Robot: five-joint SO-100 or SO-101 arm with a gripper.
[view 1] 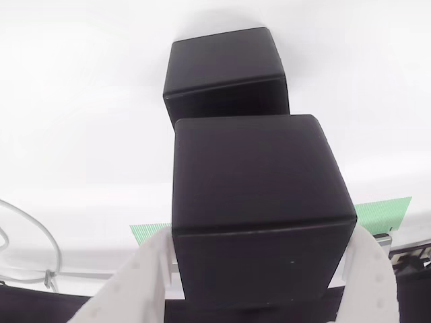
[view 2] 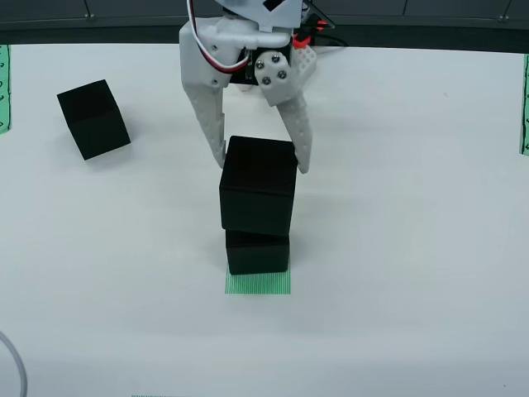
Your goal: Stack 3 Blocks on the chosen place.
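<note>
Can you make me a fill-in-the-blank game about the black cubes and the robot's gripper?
1. The white gripper has its fingers on either side of the ____ matte black plastic cube of the two.
2. The bottom black cube sits on a striped ____ patch.
3. The number of cubes standing on the patch is ____.
4. A third black cube lies alone on the white table, to the ____ of the others in the overhead view.

Missing words: top; green; one; left

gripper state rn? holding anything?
Gripper: fingers flank the upper block, which is held above the lower block over the green patch. Clamped, not yet released.
</note>
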